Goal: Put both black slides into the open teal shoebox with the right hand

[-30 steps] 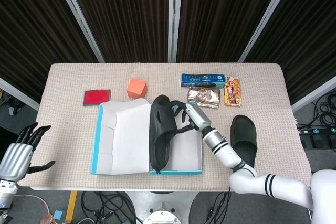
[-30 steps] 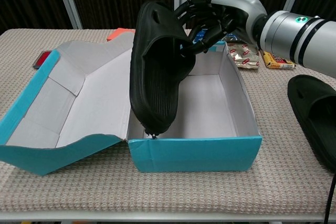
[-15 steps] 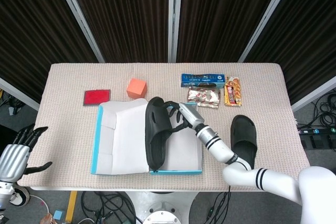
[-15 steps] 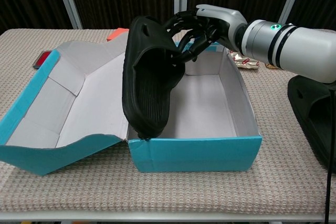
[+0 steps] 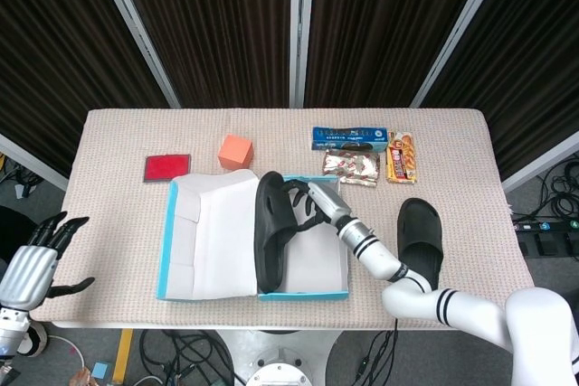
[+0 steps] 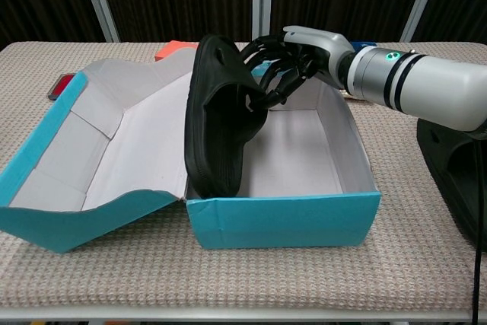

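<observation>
The right hand [image 6: 285, 62] grips a black rubber slide [image 6: 221, 116] inside the open teal cardboard shoebox [image 6: 281, 218]; only the head view shows the left hand [image 5: 41, 259], fingers spread, empty.

Between our right hand's [image 6: 285, 62] dark, jointed fingers [image 6: 268, 57] we see a matt black slide [image 6: 221, 116], rubbery, its sole finely ribbed. Below the fingers, the teal shoebox [image 6: 285, 215] looks like smooth card, pale grey inside. The tablecloth [image 6: 426, 264] is coarse woven fabric. Our forearm shell is glossy white plastic.

beige table [image 5: 118, 133], teal shoebox [image 5: 172, 259], black slide [image 5: 421, 240]
</observation>
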